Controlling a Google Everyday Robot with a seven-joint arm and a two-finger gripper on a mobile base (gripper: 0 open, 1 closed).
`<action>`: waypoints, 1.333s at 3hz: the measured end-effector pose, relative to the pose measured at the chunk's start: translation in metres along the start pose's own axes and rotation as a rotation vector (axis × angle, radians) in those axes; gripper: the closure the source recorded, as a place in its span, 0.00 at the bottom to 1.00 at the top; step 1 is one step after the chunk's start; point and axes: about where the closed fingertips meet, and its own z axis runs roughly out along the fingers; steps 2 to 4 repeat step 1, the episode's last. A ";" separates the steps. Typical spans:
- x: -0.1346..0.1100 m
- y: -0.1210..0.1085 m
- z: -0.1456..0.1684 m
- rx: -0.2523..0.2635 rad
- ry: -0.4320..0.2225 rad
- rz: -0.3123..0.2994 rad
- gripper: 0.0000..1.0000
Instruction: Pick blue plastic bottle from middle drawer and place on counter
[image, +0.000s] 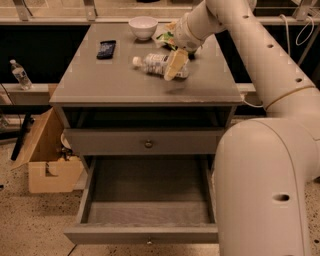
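Counter (100, 82): the front edge and front-left corner are free, as is the left edge up to the dark phone (106, 49) near the back-left, w/ the white bowl (143, 26) at the back edge. Right of centre is blocked by the blue plastic bottle (156, 64) on its side, the gripper (175, 65) at it, and the arm (260, 55) slanting in over the back-right corner (a green packet (166, 36) sits just behind). The middle drawer (145, 233) stands pulled out, its floor bare and reachable from above and in front, but the robot's base (265, 190) crowds its right side and a cardboard box (50, 165) stands on the floor to its left.
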 end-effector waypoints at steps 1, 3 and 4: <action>0.007 0.003 -0.005 -0.006 -0.003 0.010 0.00; 0.007 0.003 -0.005 -0.006 -0.003 0.010 0.00; 0.007 0.003 -0.005 -0.006 -0.003 0.010 0.00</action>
